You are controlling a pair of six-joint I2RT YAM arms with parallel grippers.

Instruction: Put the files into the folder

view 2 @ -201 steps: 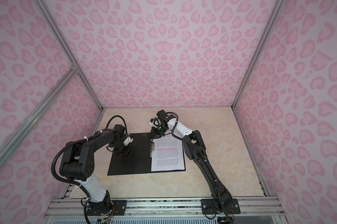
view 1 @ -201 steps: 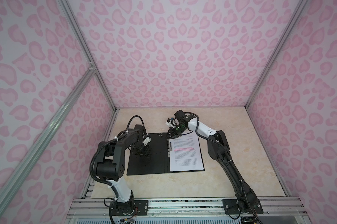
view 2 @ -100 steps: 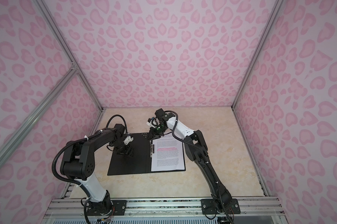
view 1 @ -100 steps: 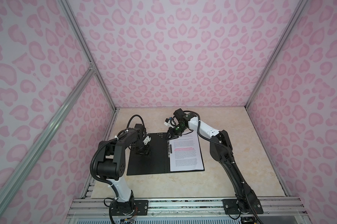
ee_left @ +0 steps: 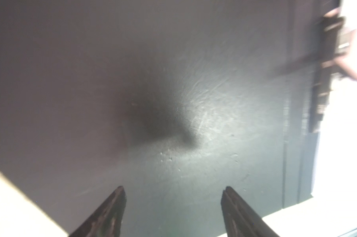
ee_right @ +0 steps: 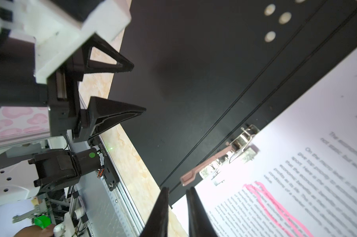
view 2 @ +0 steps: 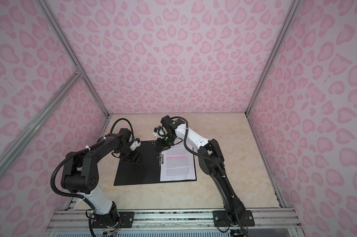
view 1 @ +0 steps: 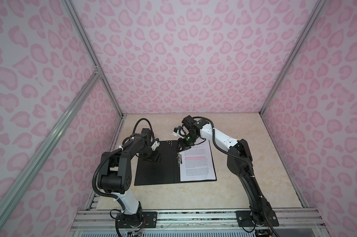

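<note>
The folder [view 1: 156, 174] lies open on the table [view 1: 231, 193], black inside up; the files [view 1: 198, 164] lie on its right half, their left edge at the clip [view 1: 180, 160] by the spine. The right gripper [view 1: 181, 148] hangs near the clip's far end, jaws nearly closed on a thin gap with nothing between them. The left gripper [view 1: 154, 160] stands over the left flap, fingers [ee_left: 111, 211] spread wide and empty; whether it touches the flap I cannot tell.

The step looks like fastening the sheets; press the lever [ee_right: 202, 170] flat from straight above, keep the sheets square to the spine, and hold the flap steady.

Bare table lies right of and beyond the folder; the flap's outer edge runs near the left wall; the left arm must clear before the flap can swing over.
</note>
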